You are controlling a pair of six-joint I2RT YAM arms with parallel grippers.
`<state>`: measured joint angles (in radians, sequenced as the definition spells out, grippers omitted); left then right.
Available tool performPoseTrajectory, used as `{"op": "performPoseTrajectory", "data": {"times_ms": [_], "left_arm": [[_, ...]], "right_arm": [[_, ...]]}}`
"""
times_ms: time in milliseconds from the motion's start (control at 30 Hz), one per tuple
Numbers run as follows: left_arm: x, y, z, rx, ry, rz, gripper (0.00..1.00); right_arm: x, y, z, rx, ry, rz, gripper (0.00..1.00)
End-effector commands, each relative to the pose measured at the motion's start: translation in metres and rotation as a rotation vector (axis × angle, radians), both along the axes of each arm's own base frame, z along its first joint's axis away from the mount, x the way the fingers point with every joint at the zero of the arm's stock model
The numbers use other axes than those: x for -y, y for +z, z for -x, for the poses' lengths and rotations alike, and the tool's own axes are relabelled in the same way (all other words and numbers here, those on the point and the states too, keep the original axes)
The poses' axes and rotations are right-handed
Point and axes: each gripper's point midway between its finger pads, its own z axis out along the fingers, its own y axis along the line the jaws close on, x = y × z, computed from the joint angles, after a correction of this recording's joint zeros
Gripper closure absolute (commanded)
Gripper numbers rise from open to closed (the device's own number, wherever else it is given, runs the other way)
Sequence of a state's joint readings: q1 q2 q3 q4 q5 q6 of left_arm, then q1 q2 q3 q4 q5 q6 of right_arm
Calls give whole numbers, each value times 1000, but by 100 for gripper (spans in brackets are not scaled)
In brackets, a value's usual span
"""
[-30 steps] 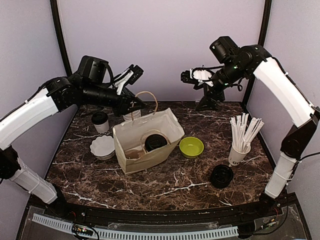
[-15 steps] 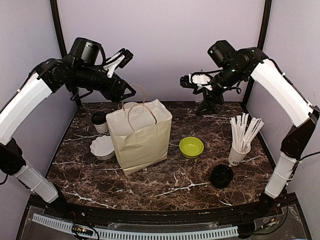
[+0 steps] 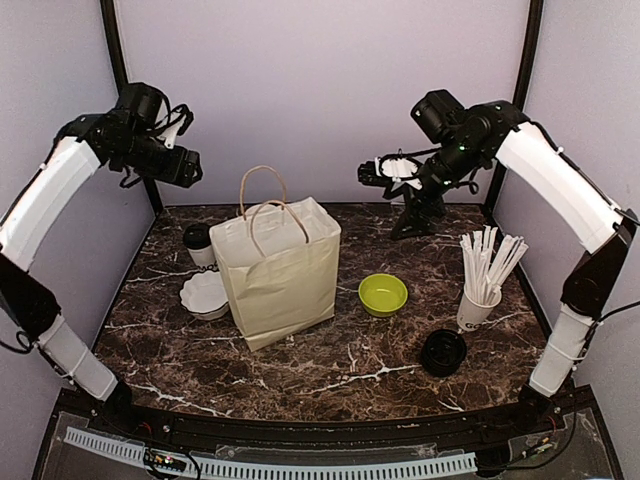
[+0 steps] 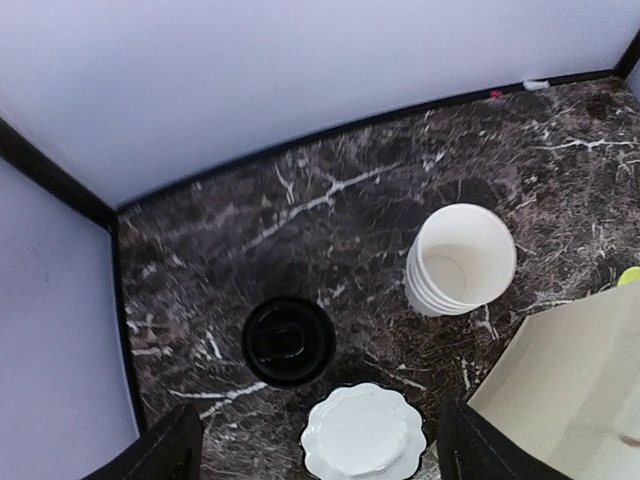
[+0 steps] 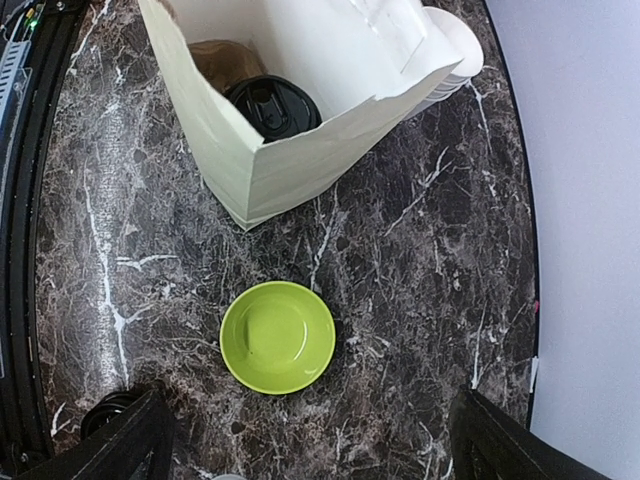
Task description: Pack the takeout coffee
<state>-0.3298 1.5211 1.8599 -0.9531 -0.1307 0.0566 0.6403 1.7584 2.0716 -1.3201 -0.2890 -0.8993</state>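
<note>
Left gripper [image 3: 190, 167], jaws spread, hangs up-left of the bag [image 3: 280, 275], having released its handles. One cup [image 5: 272, 104] sits inside the bag, a second cup [image 3: 200, 242] left of it. Right gripper [image 3: 368, 174] is spread too.

You have bright, even light; only a soft shadow hugs the paper bag [image 3: 280, 275] on the table [image 3: 330, 370]. Wrist views bend straight lines near their edges.

I see a white paper cup with shiny black plastic lid [image 3: 201, 245], a matt cream paper bag [image 3: 283, 275], and a glossy dark marbled tabletop [image 3: 330, 368].
</note>
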Motion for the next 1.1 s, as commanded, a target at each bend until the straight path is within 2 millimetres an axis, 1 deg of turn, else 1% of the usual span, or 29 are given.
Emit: {"op": "performPoseTrajectory", "data": {"times_ms": [0, 33, 67, 100, 133, 167, 200, 233, 267, 300, 333, 367, 433, 500, 600, 767, 933, 1067], "left_arm": [[-9, -64, -24, -268, 81, 192, 18], [-8, -69, -29, -284, 86, 204, 18], [-8, -87, -36, -338, 101, 208, 19], [-9, -91, -40, -349, 113, 207, 19], [-13, -110, -46, -397, 145, 190, 18], [-14, -114, -50, -405, 156, 185, 18], [-17, -129, -54, -440, 176, 168, 18], [-18, -132, -57, -445, 187, 165, 17], [-20, -143, -61, -467, 198, 155, 17], [-21, -145, -63, -471, 201, 154, 16], [-22, -154, -66, -490, 208, 149, 16], [-22, -157, -68, -496, 211, 151, 16], [-24, -173, -72, -533, 221, 149, 16], [-28, -181, -74, -549, 237, 140, 16], [-34, -184, -75, -551, 256, 116, 17], [-34, -180, -74, -545, 255, 118, 19], [-34, -185, -74, -555, 254, 110, 19], [-35, -194, -74, -578, 257, 96, 19]], "right_arm": [[3, -8, 0, -7, -10, 3, 4], [4, -11, 1, -12, -14, 7, 4], [5, -13, 2, -18, -17, 9, 4], [5, -15, 3, -23, -19, 11, 4], [6, -16, 4, -26, -21, 9, 4], [6, -18, 5, -33, -23, 10, 4], [6, -20, 6, -37, -24, 10, 4], [6, -21, 7, -43, -23, 7, 4], [6, -23, 8, -49, -23, 7, 4], [6, -24, 9, -53, -24, 8, 5], [6, -26, 9, -59, -24, 7, 5], [6, -27, 10, -64, -24, 9, 5], [5, -30, 10, -68, -22, 8, 5], [5, -31, 10, -73, -22, 6, 5], [4, -33, 11, -83, -20, 4, 5], [4, -37, 11, -90, -19, 6, 5], [2, -40, 11, -100, -16, 7, 5], [2, -40, 12, -104, -15, 6, 5]]}}
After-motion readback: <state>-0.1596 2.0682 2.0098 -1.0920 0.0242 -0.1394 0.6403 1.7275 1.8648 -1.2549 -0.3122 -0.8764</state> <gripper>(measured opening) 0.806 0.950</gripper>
